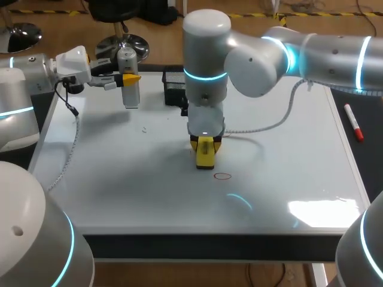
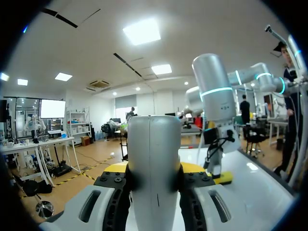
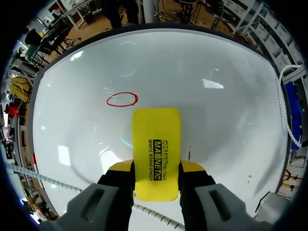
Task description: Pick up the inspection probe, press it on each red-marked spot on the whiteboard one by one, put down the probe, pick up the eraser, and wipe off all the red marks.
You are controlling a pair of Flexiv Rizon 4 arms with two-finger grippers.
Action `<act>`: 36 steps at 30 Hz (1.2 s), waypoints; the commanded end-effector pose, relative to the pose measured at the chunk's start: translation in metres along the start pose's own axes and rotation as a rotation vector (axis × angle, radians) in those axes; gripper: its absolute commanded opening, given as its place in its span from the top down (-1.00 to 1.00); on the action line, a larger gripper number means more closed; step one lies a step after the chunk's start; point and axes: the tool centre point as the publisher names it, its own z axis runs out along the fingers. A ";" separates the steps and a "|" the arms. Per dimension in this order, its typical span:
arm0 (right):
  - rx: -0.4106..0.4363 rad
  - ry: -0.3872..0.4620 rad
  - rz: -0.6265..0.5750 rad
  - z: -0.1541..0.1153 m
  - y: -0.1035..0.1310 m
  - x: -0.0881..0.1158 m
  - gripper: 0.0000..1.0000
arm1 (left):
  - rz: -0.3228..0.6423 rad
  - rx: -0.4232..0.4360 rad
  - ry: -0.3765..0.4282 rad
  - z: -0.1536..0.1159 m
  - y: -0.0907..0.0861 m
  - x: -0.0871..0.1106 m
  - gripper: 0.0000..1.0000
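Fingers [image 3: 120,171] of the right gripper [image 3: 156,169] squeeze the yellow eraser [image 3: 156,144] on the whiteboard [image 3: 216,110]. Its wrist view shows the red ring [image 3: 122,99] just ahead; the head view shows it faintly. The left gripper [image 2: 154,169] grips the probe [image 2: 154,144], upright near the whiteboard's far left corner.

**Left arm** [image 1: 24,78] and **right arm** [image 1: 323,51]: smooth silver-grey cylindrical links with rounded joint housings, each joint banded by a glowing cyan ring [image 1: 204,75]. **Left gripper** [image 1: 128,78] and **right gripper** [image 3: 156,167]: pale grey finger bodies, each with an oblong slot, set on black mounts studded with small black screws [image 2: 103,180] and ending in bright yellow tips. A white wrist block [image 1: 75,60] sits behind the left gripper. A thin dark cable [image 1: 72,110] trails from the left wrist, and a white coiled cable [image 1: 269,124] runs from the right.
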 end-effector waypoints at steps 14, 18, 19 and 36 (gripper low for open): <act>0.061 -0.027 -0.014 0.004 -0.006 0.003 1.00 | 0.002 0.001 -0.001 0.000 -0.001 0.000 1.00; 0.068 -0.054 -0.009 -0.011 -0.010 0.001 1.00 | 0.002 0.001 -0.001 0.000 -0.001 0.000 1.00; 0.073 -0.053 -0.010 -0.017 -0.011 0.001 1.00 | 0.002 0.001 -0.001 0.000 -0.001 0.000 1.00; 0.038 -0.054 0.002 -0.084 -0.056 0.038 1.00 | 0.002 0.001 -0.001 0.000 -0.001 0.000 1.00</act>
